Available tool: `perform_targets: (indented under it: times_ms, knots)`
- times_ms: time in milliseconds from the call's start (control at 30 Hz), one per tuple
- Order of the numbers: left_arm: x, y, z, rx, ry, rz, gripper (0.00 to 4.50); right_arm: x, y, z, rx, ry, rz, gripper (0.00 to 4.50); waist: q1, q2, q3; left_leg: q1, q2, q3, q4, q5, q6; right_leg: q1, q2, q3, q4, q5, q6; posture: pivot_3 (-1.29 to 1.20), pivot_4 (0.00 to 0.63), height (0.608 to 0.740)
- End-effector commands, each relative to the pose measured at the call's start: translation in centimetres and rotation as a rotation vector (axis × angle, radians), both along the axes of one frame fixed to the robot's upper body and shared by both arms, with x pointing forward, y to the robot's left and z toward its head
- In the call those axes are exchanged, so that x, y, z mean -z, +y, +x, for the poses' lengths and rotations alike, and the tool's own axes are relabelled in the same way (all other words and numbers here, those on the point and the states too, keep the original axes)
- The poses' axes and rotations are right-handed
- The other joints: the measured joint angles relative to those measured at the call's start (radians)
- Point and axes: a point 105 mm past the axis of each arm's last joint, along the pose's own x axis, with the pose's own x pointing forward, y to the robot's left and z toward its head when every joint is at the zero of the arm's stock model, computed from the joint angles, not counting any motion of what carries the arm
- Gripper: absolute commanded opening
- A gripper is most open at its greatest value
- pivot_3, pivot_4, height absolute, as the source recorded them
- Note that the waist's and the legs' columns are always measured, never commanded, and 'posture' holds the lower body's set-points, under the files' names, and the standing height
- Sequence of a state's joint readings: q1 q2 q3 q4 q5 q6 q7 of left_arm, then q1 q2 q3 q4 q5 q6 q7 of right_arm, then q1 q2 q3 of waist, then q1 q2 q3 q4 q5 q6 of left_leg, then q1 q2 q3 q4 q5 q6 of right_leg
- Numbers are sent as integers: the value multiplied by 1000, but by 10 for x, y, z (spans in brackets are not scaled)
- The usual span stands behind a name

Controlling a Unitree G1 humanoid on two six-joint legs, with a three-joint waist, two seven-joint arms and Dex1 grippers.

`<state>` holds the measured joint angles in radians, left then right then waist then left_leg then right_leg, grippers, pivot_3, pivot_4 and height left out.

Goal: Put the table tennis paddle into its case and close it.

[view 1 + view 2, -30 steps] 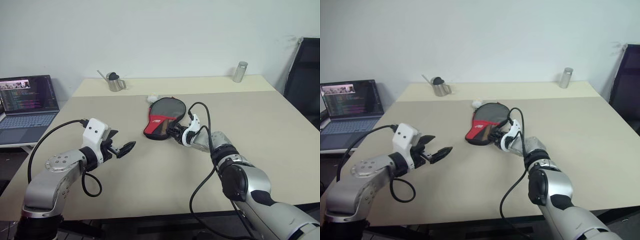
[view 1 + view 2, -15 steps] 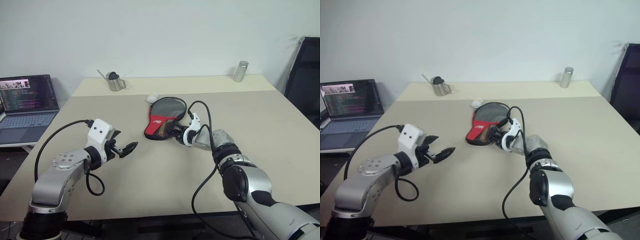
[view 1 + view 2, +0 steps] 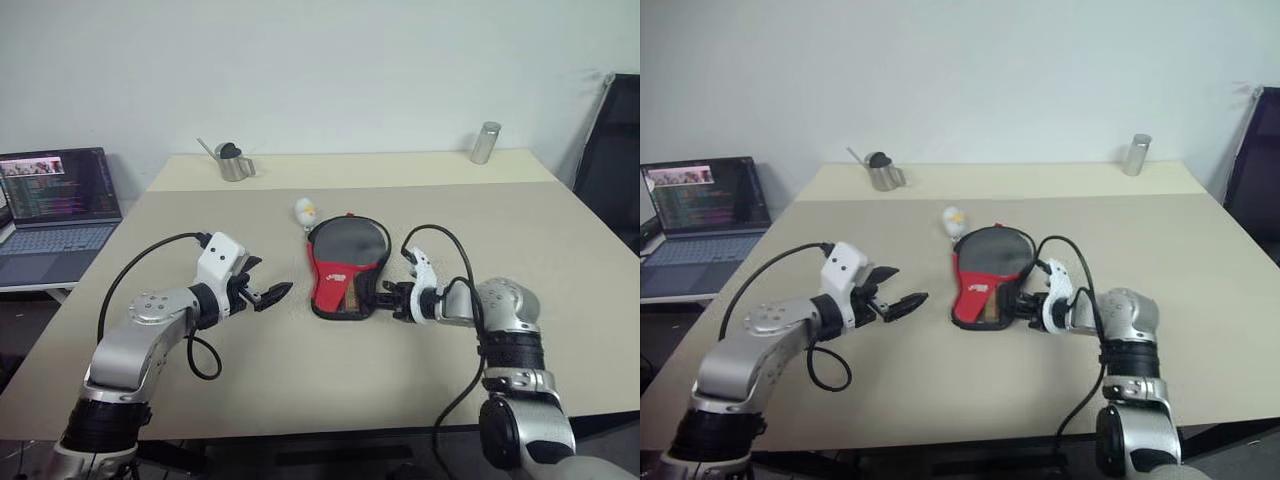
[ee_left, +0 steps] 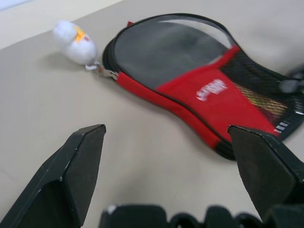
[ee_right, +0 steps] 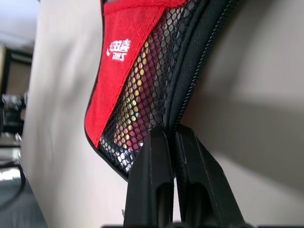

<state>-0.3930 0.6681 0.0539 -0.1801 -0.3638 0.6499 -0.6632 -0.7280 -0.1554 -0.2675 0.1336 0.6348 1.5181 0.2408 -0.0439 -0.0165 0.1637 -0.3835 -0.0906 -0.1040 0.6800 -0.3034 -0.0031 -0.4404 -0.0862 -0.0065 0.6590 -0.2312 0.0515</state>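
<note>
The case (image 3: 345,262), a black, grey and red pouch with white lettering, lies flat mid-table. A white plush charm (image 3: 305,210) hangs off its zip at the far end. My right gripper (image 3: 385,296) is shut on the case's zipped edge (image 5: 190,71) by the mesh pocket, at the narrow near end. Behind the mesh (image 5: 137,95) a yellow and red striped patch shows; the rest of the table tennis paddle is hidden. My left gripper (image 3: 278,294) hovers open just left of the case, fingers (image 4: 80,161) wide with nothing between them.
The beige table (image 3: 300,370) carries a metal cup with a spoon (image 3: 235,163) at the back left and a metal canister (image 3: 485,142) at the back right. A laptop (image 3: 55,210) sits off the left edge. A black chair (image 3: 612,150) stands at the right.
My right gripper has drawn back toward me and to the right, dragging the case and its charm nearer. My left gripper has edged right, toward the case.
</note>
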Motion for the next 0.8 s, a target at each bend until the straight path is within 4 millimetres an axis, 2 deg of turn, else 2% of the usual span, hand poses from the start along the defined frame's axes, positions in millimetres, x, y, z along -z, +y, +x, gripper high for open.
perform_targets:
  times_ms: [33,400,600,800]
  knots:
    - [-9,-7,5,38,-42,6,4500,-10,2,-29,-140,-53,-15,37,5,0,0,0,0,0,0,0,0,0,0,0,0,0,0,0,150,740]
    - [-10,-20,17,113,-30,23,4500,3,-22,-98,-341,-51,-70,37,13,0,0,0,0,0,0,0,1,2,0,-1,-2,0,0,0,150,740]
    - [-10,-23,20,130,-26,32,4500,2,-24,-112,-379,-45,-64,37,13,-1,0,1,0,0,0,0,1,2,0,-1,-1,0,0,0,150,740]
    - [-11,-26,23,141,-29,37,4500,1,-23,-112,-373,-51,-64,37,15,-1,0,1,-1,0,0,1,1,3,0,-1,-1,0,0,0,150,740]
